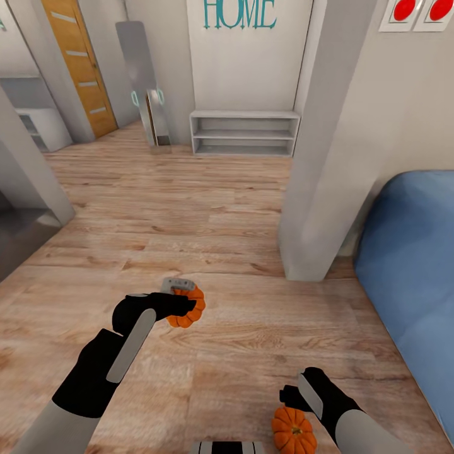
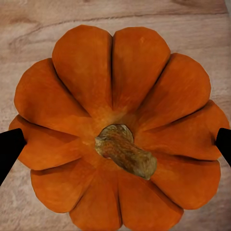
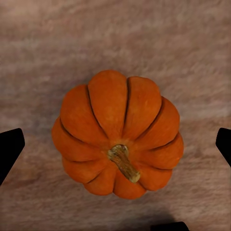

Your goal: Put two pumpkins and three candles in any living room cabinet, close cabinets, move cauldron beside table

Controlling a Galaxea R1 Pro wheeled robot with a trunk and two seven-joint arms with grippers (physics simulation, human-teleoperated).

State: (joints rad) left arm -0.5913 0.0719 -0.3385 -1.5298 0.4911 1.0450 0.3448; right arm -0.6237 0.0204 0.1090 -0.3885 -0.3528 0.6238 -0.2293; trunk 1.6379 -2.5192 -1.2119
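The left gripper is positioned over one pumpkin above the wooden floor. In the left wrist view, this pumpkin lies directly between the two dark fingertips, which meet its ribbed flanks at the frame edges; the jaws appear clamped on it, though actual contact is hard to confirm at the frame edges. Its brown stem points toward the camera.

The right gripper is located just above the second pumpkin, near the lower edge of the head view. In the right wrist view, this pumpkin sits centred between the fingertips, with clear floor visible on both sides; the jaws stand apart and do not touch it. This pumpkin rests on the floor.

Surroundings, head view:
- A white open shelf unit stands against the far wall, below teal "HOME" lettering.
- A grey pillar rises just ahead and to the right of the grippers.
- A blue upholstered piece lies beyond the pillar at the right edge.
- A wooden door and a leaning mirror stand at the far left.
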